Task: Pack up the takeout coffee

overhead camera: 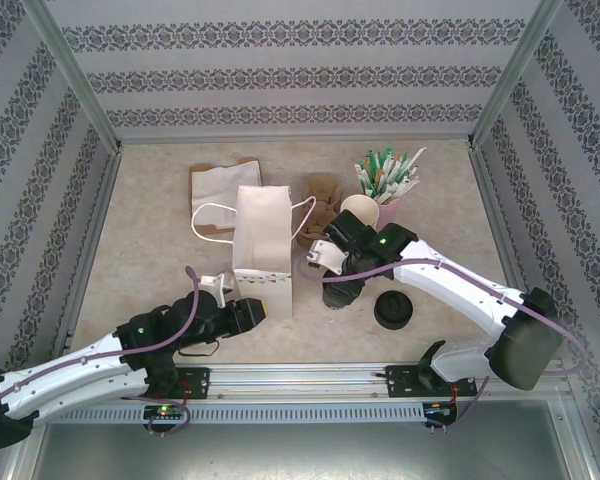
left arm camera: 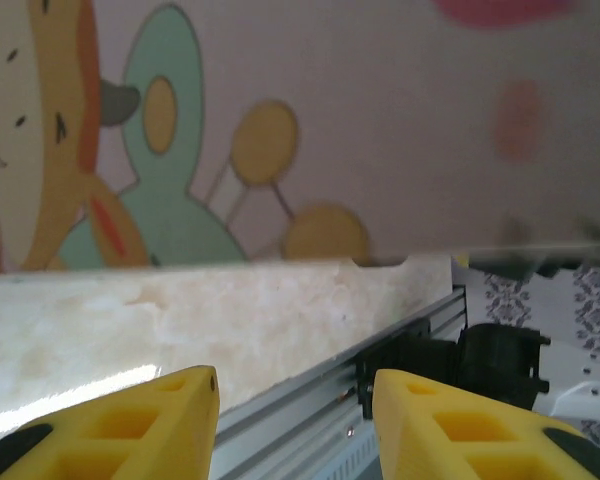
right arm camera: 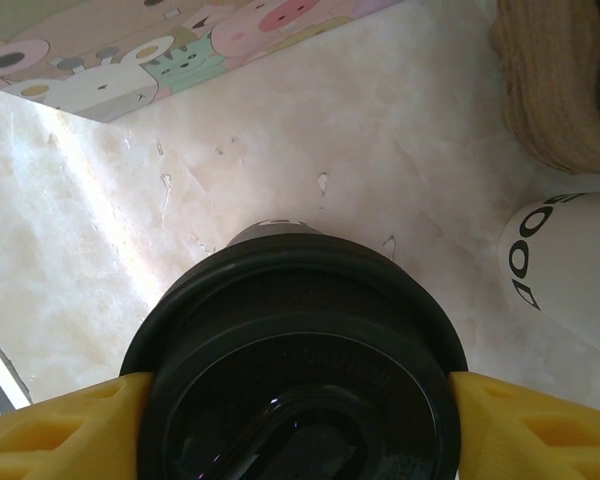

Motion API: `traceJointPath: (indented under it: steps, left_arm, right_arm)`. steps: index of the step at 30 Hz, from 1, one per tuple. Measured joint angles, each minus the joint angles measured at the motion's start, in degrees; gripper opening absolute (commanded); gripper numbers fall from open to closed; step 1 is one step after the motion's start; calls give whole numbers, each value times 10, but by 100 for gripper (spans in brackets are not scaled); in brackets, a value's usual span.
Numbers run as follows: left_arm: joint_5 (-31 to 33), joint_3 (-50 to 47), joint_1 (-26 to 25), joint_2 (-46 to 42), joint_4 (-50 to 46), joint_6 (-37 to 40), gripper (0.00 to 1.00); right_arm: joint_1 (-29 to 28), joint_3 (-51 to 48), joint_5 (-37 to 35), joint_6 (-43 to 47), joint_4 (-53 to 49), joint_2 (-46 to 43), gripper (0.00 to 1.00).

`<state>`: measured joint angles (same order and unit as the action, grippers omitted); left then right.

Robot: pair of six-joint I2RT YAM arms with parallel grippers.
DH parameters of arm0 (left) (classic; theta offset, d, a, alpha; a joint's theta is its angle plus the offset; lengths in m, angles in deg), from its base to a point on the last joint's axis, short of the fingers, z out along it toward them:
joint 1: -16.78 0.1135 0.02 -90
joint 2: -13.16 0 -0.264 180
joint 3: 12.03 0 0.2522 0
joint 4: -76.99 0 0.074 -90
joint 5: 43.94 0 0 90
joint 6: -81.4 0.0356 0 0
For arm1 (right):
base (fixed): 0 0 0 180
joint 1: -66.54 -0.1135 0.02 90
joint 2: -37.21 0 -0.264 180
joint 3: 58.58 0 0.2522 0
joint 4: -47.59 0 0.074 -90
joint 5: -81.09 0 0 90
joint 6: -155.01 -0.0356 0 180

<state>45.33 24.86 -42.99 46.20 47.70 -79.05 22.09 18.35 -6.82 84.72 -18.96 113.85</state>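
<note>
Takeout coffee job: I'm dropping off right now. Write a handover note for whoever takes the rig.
Right claw: fingers against both sides of the black lid of the takeout coffee, apparently gripping it, to the right of the paper bag. I can't tell whether the cup is lifted.
Left claw: open and empty, well above the table by the bag's printed side.
Done: lidded cup gripped.
Left: carry the cup to the bag, put it inside, release.

Your left arm reaches right along the near edge. The left gripper has its fingers apart with nothing between them. Your right arm reaches left, wrist tipped down. The right gripper fingers press both sides of the coffee cup lid.
</note>
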Motion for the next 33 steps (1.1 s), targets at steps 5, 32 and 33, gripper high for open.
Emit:
traceJointPath:
  steps: [5, 32, 33]
  left_arm:
    - [57, -10, -3, 39, 58, -5, 44]
    - [112, -35, 63, -34, 103, 4, 39]
    - [102, -35, 63, -35, 97, 0, 39]
  right_arm:
    - [-6, 0, -14, -31, -1, -21, 71]
    - [-49, -45, -23, -75, -11, -58, 76]
    - [-49, -46, -19, -66, -12, -58, 76]
